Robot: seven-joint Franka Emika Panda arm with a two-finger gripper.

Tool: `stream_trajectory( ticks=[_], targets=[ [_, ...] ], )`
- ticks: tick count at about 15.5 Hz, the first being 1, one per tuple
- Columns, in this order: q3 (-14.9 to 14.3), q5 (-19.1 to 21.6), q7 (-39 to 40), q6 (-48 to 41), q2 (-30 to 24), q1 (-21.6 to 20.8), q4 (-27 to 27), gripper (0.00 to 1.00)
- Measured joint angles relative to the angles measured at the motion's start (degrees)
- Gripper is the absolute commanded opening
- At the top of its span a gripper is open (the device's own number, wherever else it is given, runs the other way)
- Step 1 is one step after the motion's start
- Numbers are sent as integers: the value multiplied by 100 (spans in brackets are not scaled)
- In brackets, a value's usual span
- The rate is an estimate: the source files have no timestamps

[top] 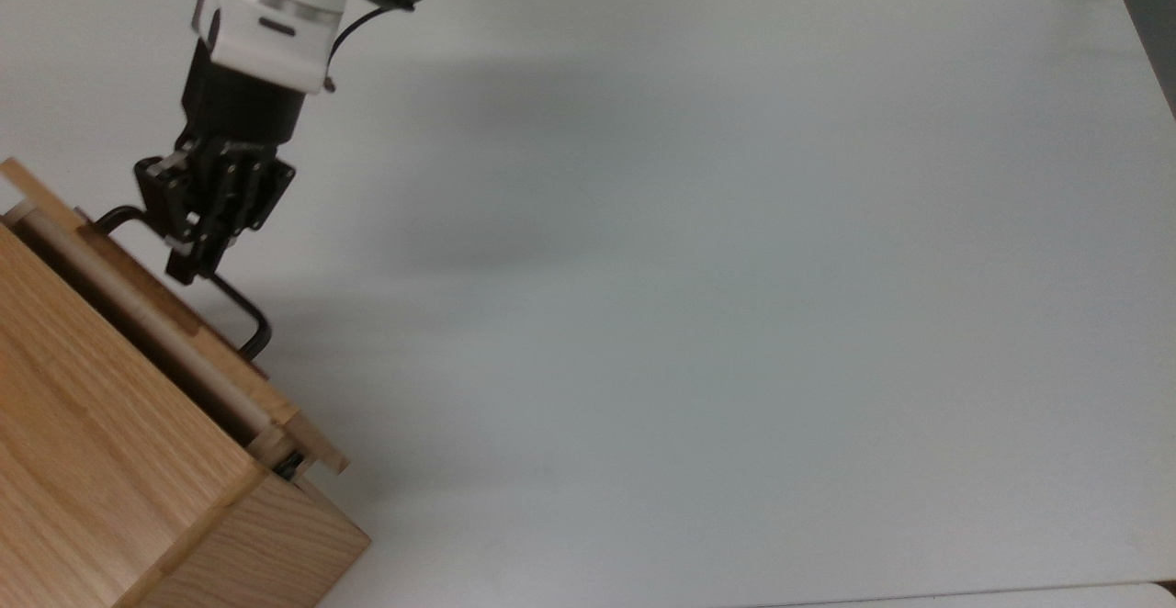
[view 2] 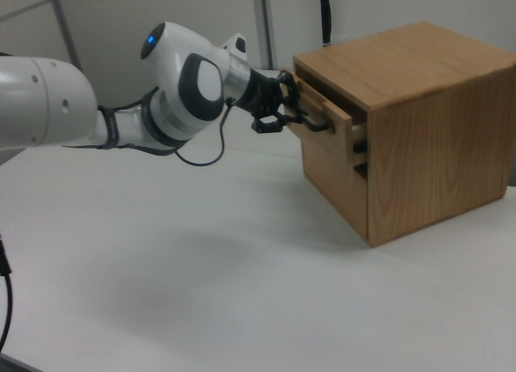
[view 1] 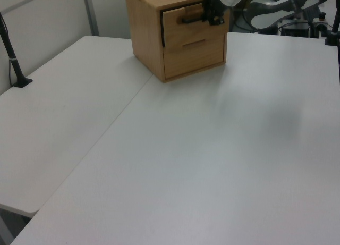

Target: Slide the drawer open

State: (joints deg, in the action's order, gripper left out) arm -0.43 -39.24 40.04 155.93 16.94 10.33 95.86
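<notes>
Top view: the gripper [top: 191,254] has its two fingers pinched together on the black bar handle [top: 241,307] of the upper drawer [top: 175,337], roughly midway along the bar. The handle's long axis runs diagonally, from the top view's upper left to lower right, parallel to the drawer front. The drawer lies directly beyond the fingertips, towards the top view's lower left, so the pull has to run square to the bar, back along the arm towards the upper right. The drawer is already out a little from the wooden cabinet [top: 101,489] on the white table [top: 698,268]; the right view shows its front [view 2: 326,118] standing proud of the cabinet [view 2: 427,138], with a dark gap behind it. I judge most of the travel remains.
</notes>
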Motion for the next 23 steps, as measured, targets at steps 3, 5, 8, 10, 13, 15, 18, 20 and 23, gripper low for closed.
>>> stream_trajectory(
  ticks=[3, 5, 8, 10, 13, 15, 18, 20, 23],
  targets=[
    [226, -1, -177, -489, -329, -3, 271, 0],
    [390, -1, -286, -873, -480, -5, 350, 0],
    [571, -1, -434, -1183, -622, -31, 453, 0],
    [616, -2, -537, -1297, -715, -121, 540, 0],
    [647, -1, -650, -1560, -823, -284, 611, 0],
    [655, -1, -676, -1639, -860, -333, 635, 0],
    [656, -1, -679, -1649, -871, -342, 645, 27],
    [658, -1, -679, -1666, -876, -344, 645, 75],
    [757, 269, -677, -1942, -951, -430, 628, 98]
  ],
)
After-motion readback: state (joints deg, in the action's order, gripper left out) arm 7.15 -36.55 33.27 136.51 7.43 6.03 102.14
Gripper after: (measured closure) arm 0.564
